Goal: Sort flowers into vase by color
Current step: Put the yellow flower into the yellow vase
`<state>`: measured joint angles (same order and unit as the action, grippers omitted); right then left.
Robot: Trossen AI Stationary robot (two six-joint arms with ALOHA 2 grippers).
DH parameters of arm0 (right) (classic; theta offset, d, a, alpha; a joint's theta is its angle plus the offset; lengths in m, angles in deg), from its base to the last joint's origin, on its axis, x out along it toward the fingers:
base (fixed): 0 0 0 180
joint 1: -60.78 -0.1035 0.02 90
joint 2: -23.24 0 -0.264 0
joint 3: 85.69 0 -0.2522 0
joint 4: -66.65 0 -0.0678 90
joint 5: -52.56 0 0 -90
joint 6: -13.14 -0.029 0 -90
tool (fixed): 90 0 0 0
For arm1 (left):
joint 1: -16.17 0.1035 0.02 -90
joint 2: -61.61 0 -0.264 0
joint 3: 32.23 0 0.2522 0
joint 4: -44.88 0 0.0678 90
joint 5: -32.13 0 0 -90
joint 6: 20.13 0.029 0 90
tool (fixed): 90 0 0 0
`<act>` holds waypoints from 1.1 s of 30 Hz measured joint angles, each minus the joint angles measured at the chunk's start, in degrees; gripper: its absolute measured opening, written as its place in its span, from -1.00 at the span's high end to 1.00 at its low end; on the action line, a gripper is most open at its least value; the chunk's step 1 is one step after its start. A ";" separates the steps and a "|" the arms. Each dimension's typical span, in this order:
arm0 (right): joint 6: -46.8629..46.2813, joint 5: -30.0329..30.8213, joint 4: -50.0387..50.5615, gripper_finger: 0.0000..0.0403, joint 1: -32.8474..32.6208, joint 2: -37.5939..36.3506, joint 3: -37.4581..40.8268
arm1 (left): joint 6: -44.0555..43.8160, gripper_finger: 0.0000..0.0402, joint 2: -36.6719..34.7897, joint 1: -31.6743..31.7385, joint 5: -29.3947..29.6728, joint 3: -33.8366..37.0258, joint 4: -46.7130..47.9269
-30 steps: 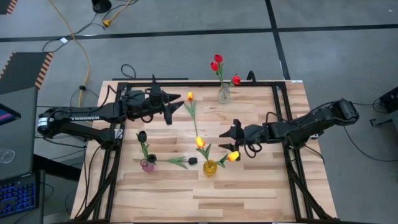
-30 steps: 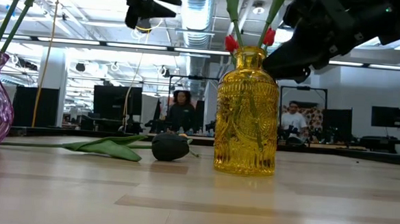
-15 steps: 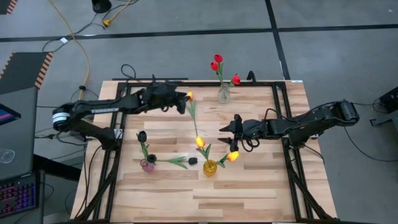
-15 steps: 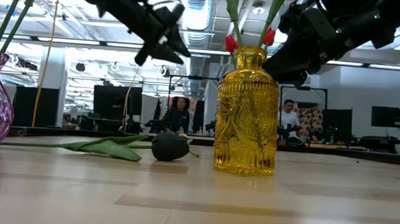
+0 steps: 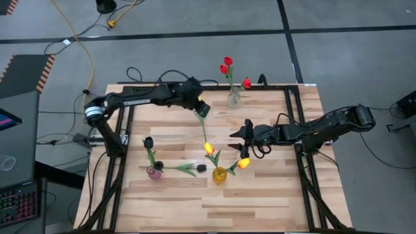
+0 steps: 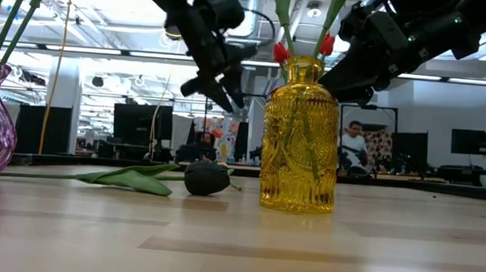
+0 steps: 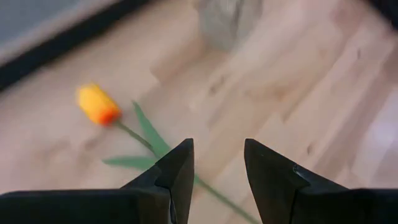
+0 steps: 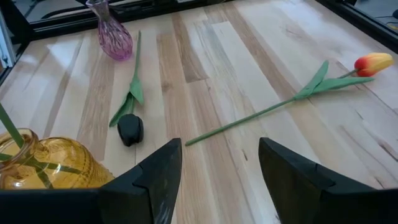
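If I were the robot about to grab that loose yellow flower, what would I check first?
1. Left gripper open: ok, a gap shows between its fingers.
2. Left gripper over the yellow tulip: ok, the stem runs between the fingertips in the wrist view.
3. Stem already gripped: not ok, the jaws have not closed on it.
4. Yellow vase upright, ready for it: ok.
5. Right gripper clear of the tulip: ok, it hangs open beside the stem.
6. Black tulip lying out of the way: ok.
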<state>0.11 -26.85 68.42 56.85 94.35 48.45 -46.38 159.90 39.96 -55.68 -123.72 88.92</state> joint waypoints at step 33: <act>-0.02 -0.02 -0.54 -0.18 -0.03 0.02 0.00 | -22.25 0.36 10.60 -0.38 -1.28 -0.06 4.15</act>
<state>0.08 -26.87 67.88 56.82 94.37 48.45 -68.62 170.50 39.58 -56.96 -123.78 93.07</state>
